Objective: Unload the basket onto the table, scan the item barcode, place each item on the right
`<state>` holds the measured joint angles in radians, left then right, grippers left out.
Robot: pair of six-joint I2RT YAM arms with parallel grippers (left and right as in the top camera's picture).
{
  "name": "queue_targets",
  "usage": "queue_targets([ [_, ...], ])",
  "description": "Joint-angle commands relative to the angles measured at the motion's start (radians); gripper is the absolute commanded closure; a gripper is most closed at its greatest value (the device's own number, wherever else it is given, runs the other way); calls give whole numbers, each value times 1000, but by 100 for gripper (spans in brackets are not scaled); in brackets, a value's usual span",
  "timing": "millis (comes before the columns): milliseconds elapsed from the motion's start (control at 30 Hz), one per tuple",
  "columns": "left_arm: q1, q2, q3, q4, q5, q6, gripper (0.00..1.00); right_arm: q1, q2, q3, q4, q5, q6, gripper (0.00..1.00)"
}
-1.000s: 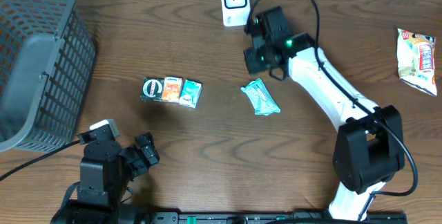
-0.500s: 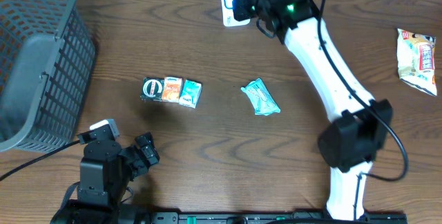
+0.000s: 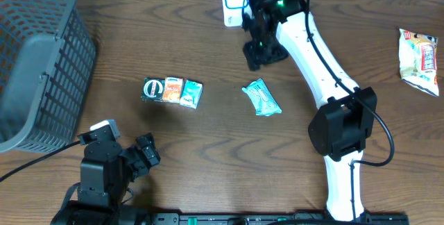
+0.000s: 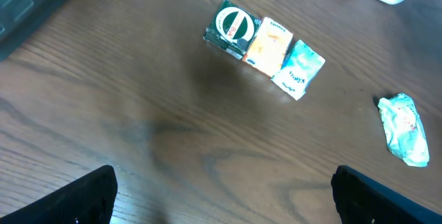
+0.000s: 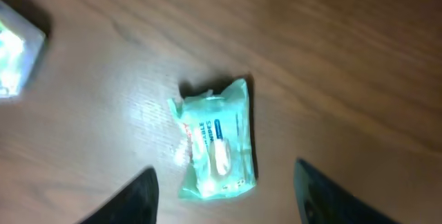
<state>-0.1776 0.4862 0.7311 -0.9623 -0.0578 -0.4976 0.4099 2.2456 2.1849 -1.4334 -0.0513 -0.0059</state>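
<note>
A teal wipes pack [image 3: 261,98] lies flat on the wooden table, right of centre. In the right wrist view the wipes pack [image 5: 215,141] shows between and below the two dark fingers. My right gripper [image 3: 259,50] hovers just behind it, open and holding nothing [image 5: 224,196]. A white barcode scanner [image 3: 236,1] stands at the table's back edge, close to the right arm. My left gripper [image 3: 143,154] rests open and empty near the front left, its fingers wide apart [image 4: 223,196]. The wipes pack [image 4: 404,128] lies far to its right.
A three-colour box pack [image 3: 171,90] lies left of centre, also seen as the box pack [image 4: 266,48]. A grey mesh basket [image 3: 38,58] fills the far left. A snack bag [image 3: 418,57] lies at the right edge.
My right arm swung up to the scanner, then came back down over the wipes pack, and its jaws went from shut to open. The pack and left arm stayed put.
</note>
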Motion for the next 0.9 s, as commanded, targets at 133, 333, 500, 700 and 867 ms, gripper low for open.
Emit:
queue_targets([
  [133, 2, -5, 2, 1, -3, 2, 2, 11, -5, -166, 60, 1, -44, 41],
  [333, 2, -5, 2, 1, -3, 2, 2, 16, -5, -309, 172, -37, -43, 40],
  [500, 2, -5, 2, 1, -3, 2, 2, 17, -5, -391, 212, -38, -43, 44],
  [700, 2, -5, 2, 1, -3, 2, 2, 24, -5, -432, 230, -38, -43, 56],
  [867, 2, -5, 2, 1, -3, 2, 2, 26, -5, -449, 243, -38, -43, 58],
])
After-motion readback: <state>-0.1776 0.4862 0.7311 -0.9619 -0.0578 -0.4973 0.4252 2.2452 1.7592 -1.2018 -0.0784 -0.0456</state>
